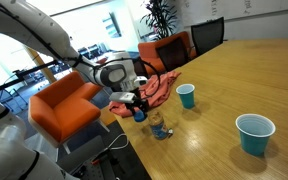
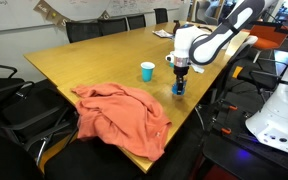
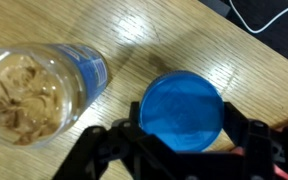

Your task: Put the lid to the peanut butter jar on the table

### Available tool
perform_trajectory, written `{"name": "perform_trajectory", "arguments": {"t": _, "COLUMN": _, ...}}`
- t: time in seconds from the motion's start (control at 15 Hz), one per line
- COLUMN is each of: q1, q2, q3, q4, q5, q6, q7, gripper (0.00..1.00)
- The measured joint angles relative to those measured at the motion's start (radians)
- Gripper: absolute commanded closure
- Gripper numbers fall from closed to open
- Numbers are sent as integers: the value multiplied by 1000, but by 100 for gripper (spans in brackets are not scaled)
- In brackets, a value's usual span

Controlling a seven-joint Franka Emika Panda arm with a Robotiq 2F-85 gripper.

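In the wrist view the flat round blue lid sits between my gripper's two black fingers, which press its left and right sides. Light wooden table shows under it; the lid is held above the wood. The open peanut butter jar, with tan contents and a blue label, stands to the lid's left, apart from it. In an exterior view my gripper is near the table edge, with the jar beside it. The gripper also shows in an exterior view.
Two teal cups stand on the table; one shows in an exterior view. An orange-pink cloth lies on the table near the edge. Orange chairs stand beside it.
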Motion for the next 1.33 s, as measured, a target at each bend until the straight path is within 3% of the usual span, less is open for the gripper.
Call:
{"name": "perform_trajectory", "arguments": {"t": 0.2, "q1": 8, "q2": 98, "q3": 23, "q4": 62, "q5": -103, "q6": 1, "q7": -11, "gripper": 46}}
{"name": "perform_trajectory", "arguments": {"t": 0.47, "q1": 16, "q2": 152, "q3": 54, "q4": 102, "q5": -156, "q6": 17, "q7": -56, "gripper": 46}}
{"name": "perform_trajectory", "arguments": {"t": 0.53, "q1": 16, "q2": 154, "q3": 61, "q4": 104, "q5": -156, "q6": 22, "q7": -75, "gripper": 8}}
{"name": "perform_trajectory", "arguments": {"t": 0.67, "q1": 16, "q2": 154, "q3": 75, "q4": 104, "q5": -156, "q6": 23, "q7": -107, "gripper": 0}}
{"name": "perform_trajectory", "arguments": {"t": 1.07, "q1": 15, "q2": 140, "q3": 98, "q4": 102, "q5": -155, "q6": 27, "q7": -153, "gripper": 0}}
{"name": "perform_trajectory", "arguments": {"t": 1.33, "q1": 14, "q2": 18, "q3": 120, "q4": 53, "q5": -106, "q6": 18, "q7": -180, "gripper": 0}}
